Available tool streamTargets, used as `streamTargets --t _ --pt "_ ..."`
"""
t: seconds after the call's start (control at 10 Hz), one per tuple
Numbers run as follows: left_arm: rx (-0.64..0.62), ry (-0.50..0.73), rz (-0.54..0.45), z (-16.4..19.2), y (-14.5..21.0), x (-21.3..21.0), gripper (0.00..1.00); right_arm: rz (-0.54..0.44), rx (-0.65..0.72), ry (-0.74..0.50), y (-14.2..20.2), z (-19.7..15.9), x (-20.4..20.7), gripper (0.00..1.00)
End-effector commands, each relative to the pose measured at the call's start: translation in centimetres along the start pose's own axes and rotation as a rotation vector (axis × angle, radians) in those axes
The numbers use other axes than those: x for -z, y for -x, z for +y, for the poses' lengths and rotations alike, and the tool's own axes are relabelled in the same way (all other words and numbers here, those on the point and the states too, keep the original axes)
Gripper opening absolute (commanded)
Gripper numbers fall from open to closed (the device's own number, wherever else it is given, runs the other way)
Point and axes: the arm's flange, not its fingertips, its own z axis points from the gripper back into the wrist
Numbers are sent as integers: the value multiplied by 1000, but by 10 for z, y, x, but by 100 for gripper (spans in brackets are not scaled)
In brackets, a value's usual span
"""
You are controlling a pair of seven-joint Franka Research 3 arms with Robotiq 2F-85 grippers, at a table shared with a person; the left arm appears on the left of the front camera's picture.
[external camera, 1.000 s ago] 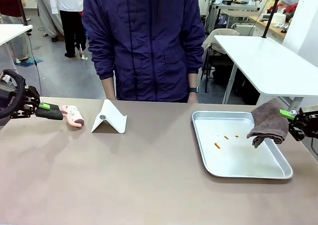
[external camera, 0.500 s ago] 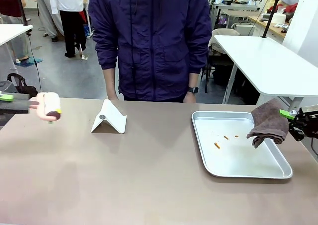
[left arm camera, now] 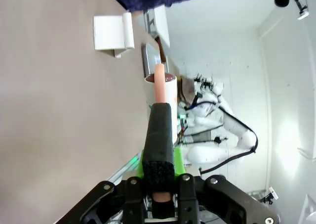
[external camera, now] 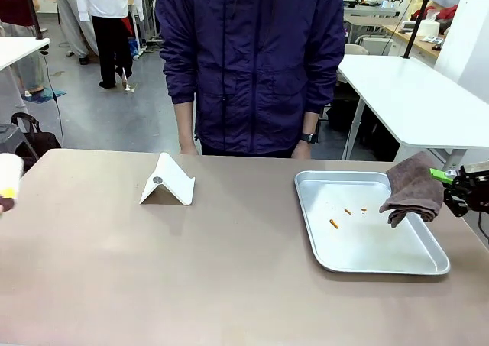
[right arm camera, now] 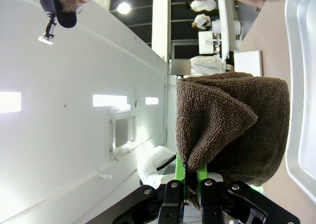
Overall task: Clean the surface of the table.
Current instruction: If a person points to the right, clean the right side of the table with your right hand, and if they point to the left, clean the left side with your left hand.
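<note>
Workshop space with white-topped tables lies beyond the large brownish-taupe matte table [external camera: 191, 277], and a person in a dark purple jacket [external camera: 252, 63] is stood at its far edge. The table spans the whole front view, and its top is seen bare of any visible crumbs or stains. A small white folded tent-shaped stand [external camera: 168, 182] is set near the far edge, left of the middle. A shiny rectangular silver metal tray [external camera: 382, 269] is placed towards the right edge, and a few small orange crumbs [external camera: 334, 224] are scattered in it.

The left gripper [left arm camera: 159, 169] is shown closed on the black handle of a lint roller [left arm camera: 160, 130] with a pink neck and a white roll. The roll appears to be held off the top, at the table's left edge. The right gripper [right arm camera: 190, 172] is clamped tight on a folded brown terry cloth [right arm camera: 232, 125], which is hung over the tray's right rim, near the table's right edge. Whether the cloth touches the rim cannot be told.

The gathering of debris is judged largely done, since crumbs are found only in the tray. What is left, as far as can be judged, is a pass over the top with roller or cloth, neither of which is seen in contact with it.
</note>
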Motion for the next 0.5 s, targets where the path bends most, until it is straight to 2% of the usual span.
streamTargets --t 0.0,0.1,0.2,0.4 --pt "19 33 -89 8 -3 -10 22 13 -4 -6 2 3 0 0" --pt "13 17 -59 10 -6 -6 22 13 -4 -6 2 3 0 0" --pt "-3 6 -54 7 8 -15 22 13 -4 -6 2 3 0 0" --pt "-3 6 -54 7 8 -15 22 13 -4 -6 2 3 0 0"
